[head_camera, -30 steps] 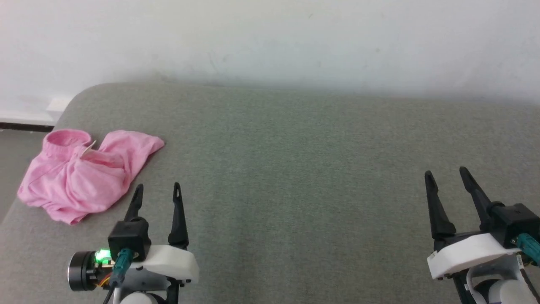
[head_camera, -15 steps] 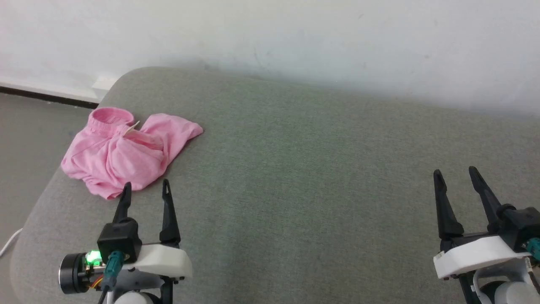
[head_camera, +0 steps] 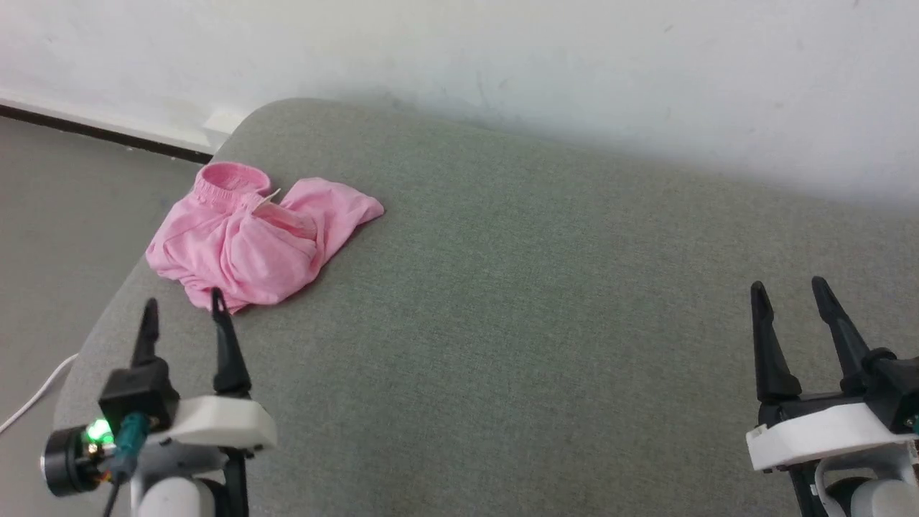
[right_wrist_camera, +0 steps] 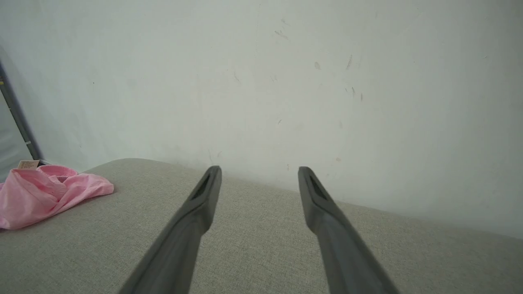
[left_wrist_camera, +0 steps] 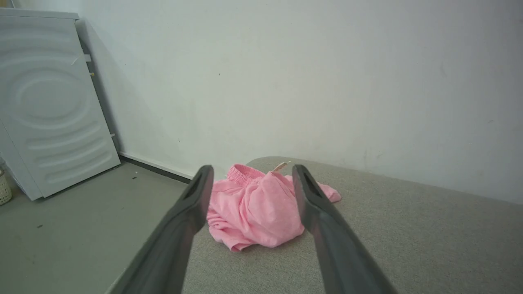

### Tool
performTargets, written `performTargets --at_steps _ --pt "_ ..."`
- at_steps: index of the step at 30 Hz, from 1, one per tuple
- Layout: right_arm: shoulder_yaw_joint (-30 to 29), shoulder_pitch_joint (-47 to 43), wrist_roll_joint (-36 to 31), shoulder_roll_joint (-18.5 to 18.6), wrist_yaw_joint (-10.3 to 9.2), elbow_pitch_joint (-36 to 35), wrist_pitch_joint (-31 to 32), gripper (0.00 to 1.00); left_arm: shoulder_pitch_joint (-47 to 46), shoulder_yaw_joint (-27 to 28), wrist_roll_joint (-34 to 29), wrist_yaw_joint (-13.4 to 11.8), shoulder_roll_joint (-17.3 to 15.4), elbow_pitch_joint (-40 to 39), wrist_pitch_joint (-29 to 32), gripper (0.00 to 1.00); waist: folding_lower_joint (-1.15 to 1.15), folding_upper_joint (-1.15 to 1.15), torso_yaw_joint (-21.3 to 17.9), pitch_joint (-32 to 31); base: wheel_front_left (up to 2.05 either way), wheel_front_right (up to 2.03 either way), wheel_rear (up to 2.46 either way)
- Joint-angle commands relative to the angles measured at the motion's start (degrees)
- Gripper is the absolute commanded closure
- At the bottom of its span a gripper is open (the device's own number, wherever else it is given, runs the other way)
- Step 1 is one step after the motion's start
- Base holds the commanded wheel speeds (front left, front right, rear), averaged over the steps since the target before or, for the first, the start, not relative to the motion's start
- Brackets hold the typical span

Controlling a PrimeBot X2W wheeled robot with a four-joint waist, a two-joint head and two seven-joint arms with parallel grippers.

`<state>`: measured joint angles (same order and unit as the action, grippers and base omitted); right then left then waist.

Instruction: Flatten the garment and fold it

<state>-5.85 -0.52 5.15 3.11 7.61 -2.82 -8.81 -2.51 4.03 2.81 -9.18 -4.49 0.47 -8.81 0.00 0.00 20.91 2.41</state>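
I'm at the approach step: nothing is flattened or folded yet. The pink shorts (head_camera: pixel 258 240) lie in a crumpled heap at the far left corner of the grey fabric-covered counter (head_camera: pixel 546 309), close to its rounded edge. The gathered waistband (head_camera: pixel 228 178) is toward the wall (head_camera: pixel 502 57), and one leg trails off to the right.

My left gripper (head_camera: pixel 182 301) hovers at the heap's near hem, jaws wide apart and empty. One fingertip overlaps the cloth in the head view, but I can't tell whether it touches. My right gripper (head_camera: pixel 788 286) hangs over bare counter at the far right, well apart from the shorts, jaws just as wide and holding nothing.

Next, I judge, the left jaws have to come down on an edge and pinch the hem or waistband. The right arm has to cross a long way over so the two can draw the cloth out flat. With the heap so near the counter's edge, I'd pull it toward the middle, not outward.

The left wrist view frames the shorts between its own fingers. It shows a white label (left_wrist_camera: pixel 281 166) standing up beside the waistband, and a white embossed appliance panel (left_wrist_camera: pixel 49 106) on the floor (left_wrist_camera: pixel 81 228) past the corner. The head view gives me both arms at once and a white cable (head_camera: pixel 36 395) on the floor. The right wrist view catches the shorts at its far left edge.
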Motion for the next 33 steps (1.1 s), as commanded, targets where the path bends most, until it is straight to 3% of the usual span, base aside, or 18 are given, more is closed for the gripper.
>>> performTargets --at_steps 1,11,15,22,33 --pt "-0.45 -0.77 0.40 -0.14 -0.07 -0.34 -0.51 0.00 -1.52 0.67 0.45 0.01 -0.60 0.45 -0.51 0.00 0.00 0.00 0.40 0.52 0.00 0.00 0.00" --pt "-1.07 0.87 -1.18 -0.16 -0.08 -1.97 -1.71 0.00 -14.24 4.08 3.74 4.64 -6.96 9.75 -1.35 0.00 0.00 0.00 0.42 5.52 0.00 0.00 0.00" --pt "-1.33 2.54 -2.28 -0.17 -0.09 -2.90 -2.19 0.00 -20.91 3.21 4.59 7.55 -10.42 14.08 1.59 0.00 0.00 0.00 0.01 8.99 0.00 0.00 0.00" --pt "-1.83 5.88 -3.21 -0.18 -0.09 -3.77 -3.03 0.00 -32.44 -0.71 7.58 13.98 -15.83 22.89 14.43 0.00 0.00 0.00 -1.18 14.40 0.00 0.00 0.00" --pt "-1.50 11.08 -4.03 -0.20 -0.10 -5.17 -4.34 0.00 -45.06 -10.29 19.48 15.66 -24.03 33.91 37.98 0.00 0.00 0.00 -6.07 22.32 0.00 0.00 0.00"
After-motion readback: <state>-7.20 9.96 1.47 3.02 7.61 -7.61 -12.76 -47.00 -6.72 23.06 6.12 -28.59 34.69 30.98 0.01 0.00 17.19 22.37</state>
